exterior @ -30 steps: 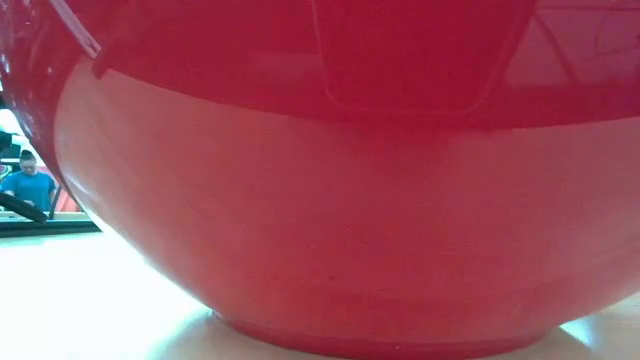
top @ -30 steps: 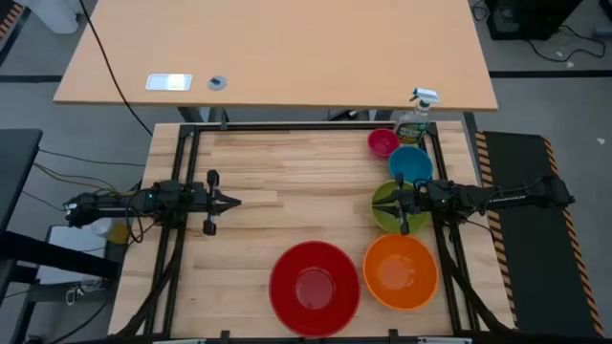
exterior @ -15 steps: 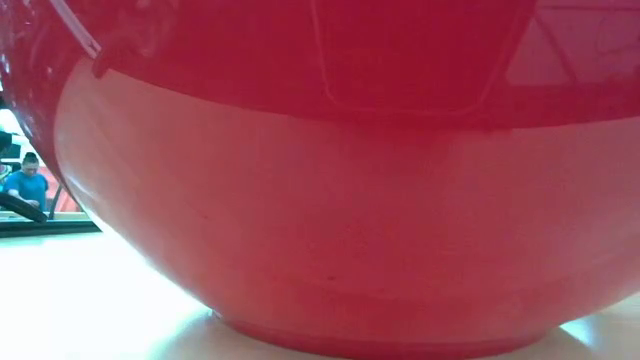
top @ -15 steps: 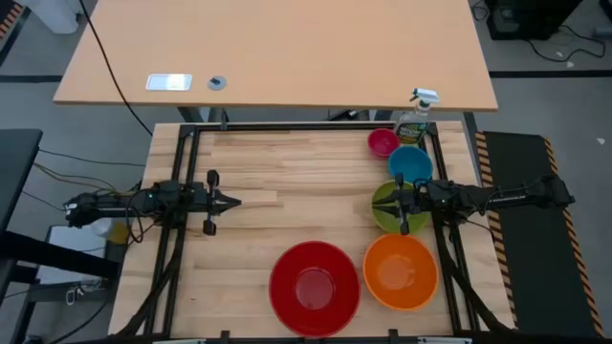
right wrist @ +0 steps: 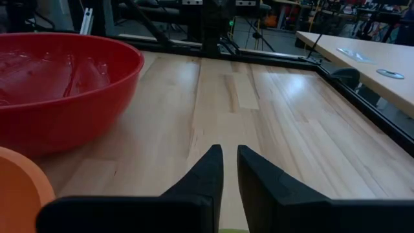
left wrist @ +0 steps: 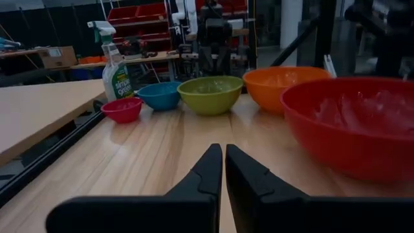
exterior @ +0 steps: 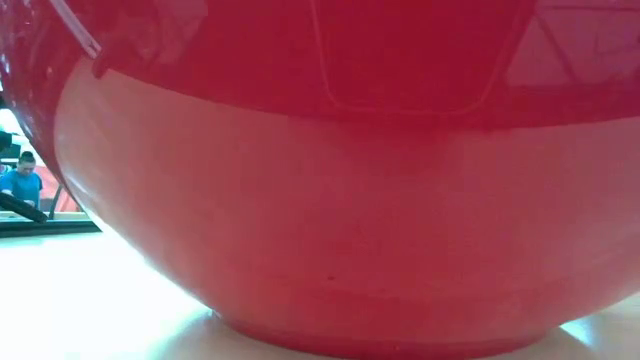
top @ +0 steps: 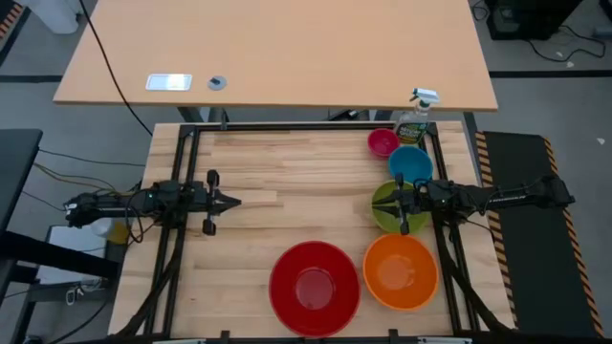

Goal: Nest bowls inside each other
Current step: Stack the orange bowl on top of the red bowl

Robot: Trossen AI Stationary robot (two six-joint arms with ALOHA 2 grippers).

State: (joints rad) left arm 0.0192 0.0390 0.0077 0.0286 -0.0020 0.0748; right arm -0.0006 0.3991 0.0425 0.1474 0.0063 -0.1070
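Five bowls stand on their bases on the wooden table. The red bowl [top: 314,287] is at the near edge, with the orange bowl [top: 400,272] to its right. The lime green bowl [top: 397,215], blue bowl [top: 410,164] and pink bowl [top: 382,143] run toward the far right corner. My left gripper [top: 234,201] hovers shut over bare wood at the left, its fingertips [left wrist: 224,152] pointing level toward the bowls. My right gripper [top: 380,204] hangs above the green bowl, a narrow gap between its fingertips [right wrist: 230,152], with nothing between them.
A green spray bottle [top: 414,119] stands at the far right corner beside the pink bowl. Black frame rails [top: 287,127] border the table. Bare wood [top: 296,182] lies between the arms. The red bowl [exterior: 340,200] fills the low view; a person [exterior: 20,185] shows far behind.
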